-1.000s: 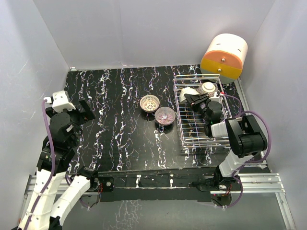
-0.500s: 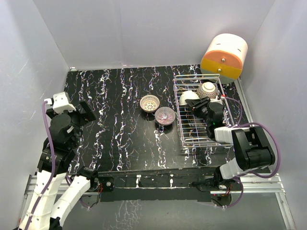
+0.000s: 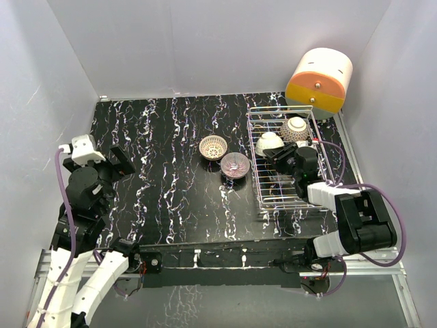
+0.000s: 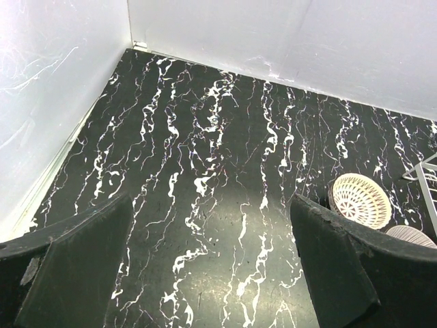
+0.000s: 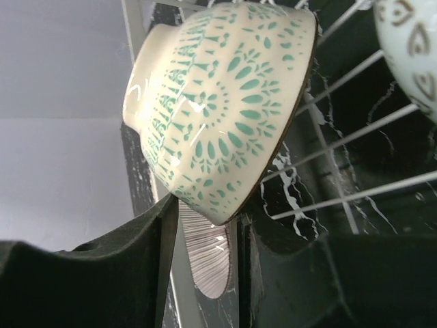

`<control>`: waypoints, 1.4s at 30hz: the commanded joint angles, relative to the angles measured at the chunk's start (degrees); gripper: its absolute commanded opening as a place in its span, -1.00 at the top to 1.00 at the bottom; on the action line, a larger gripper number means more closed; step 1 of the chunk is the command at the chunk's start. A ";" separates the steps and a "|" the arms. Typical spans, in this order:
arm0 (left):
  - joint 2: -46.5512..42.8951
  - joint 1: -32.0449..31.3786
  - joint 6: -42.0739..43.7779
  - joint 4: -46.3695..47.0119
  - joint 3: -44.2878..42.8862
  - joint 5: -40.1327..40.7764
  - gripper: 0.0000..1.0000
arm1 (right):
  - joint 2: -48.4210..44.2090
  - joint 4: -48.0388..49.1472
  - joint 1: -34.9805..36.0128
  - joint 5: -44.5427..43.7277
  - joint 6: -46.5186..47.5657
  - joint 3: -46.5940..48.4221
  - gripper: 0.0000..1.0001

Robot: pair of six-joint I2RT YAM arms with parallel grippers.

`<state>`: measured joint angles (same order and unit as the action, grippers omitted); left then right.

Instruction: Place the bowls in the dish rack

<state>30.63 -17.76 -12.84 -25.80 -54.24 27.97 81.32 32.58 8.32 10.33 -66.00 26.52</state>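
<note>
right hand (image 5: 205, 232): released, straddling teal bowl (image 5: 218, 102).
dish rack (image 3: 276, 195): your 1 o'clock; wires prop that bowl on-edge.
left hand (image 4: 210, 219): released, empty.

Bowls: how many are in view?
4. Two stand on the table left of the dish rack: a white lattice bowl and, nearer, a purplish bowl. Two are at the rack's far end: a cream bowl and a patterned bowl behind it. The right arm may hide more.

The top view looks steeply down on the whole counter (image 3: 171, 184). The left wrist view looks low across it, sharing the lattice bowl (image 4: 360, 199). The right wrist view sits close against a bowl (image 5: 225, 102) in the rack (image 3: 273, 184).
</note>
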 commanded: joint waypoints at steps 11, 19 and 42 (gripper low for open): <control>-1.87 -0.19 -0.47 0.27 0.78 -0.46 -0.94 | -5.62 -18.37 -0.70 -5.99 6.50 5.73 0.05; -2.58 -0.19 -0.08 0.32 1.06 -0.54 -0.94 | -6.50 -24.07 -0.68 -5.10 8.90 9.50 -0.39; -3.40 -0.17 -0.17 0.66 1.91 -1.39 -0.94 | -14.88 -40.13 -0.22 -5.38 19.87 16.79 -0.98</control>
<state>27.24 -17.76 -13.10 -25.80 -52.49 27.35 69.76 -4.64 7.81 7.33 -51.92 36.93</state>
